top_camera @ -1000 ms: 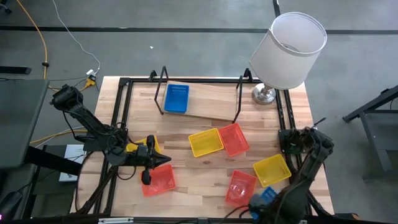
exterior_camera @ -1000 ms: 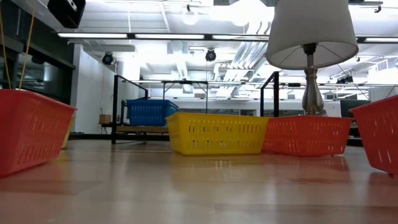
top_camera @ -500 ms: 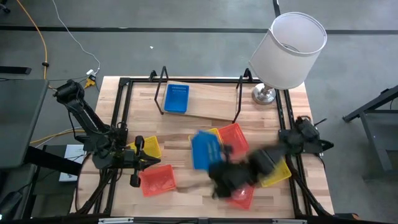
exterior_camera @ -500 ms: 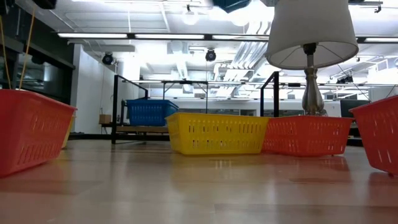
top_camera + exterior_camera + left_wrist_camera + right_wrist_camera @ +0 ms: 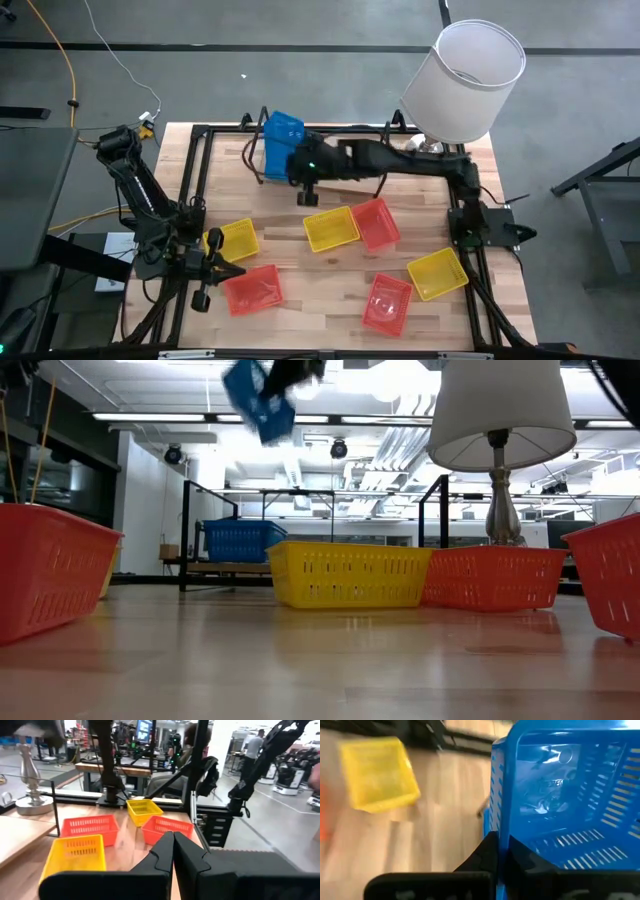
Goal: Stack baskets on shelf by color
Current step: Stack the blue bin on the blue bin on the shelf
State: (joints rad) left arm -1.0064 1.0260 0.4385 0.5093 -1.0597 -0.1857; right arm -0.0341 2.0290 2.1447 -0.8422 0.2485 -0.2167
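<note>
On the wooden table (image 5: 330, 280), the left gripper (image 5: 207, 285) waits at the left edge, fingers pressed together, beside a yellow basket (image 5: 235, 240). The right gripper (image 5: 298, 165) pinches a blue basket (image 5: 281, 133) above the shelf (image 5: 340, 165), over another blue basket (image 5: 240, 540).

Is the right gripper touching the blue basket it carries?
Touching: in the right wrist view the right gripper is shut on the blue basket, fingers pinching its wall.
</note>
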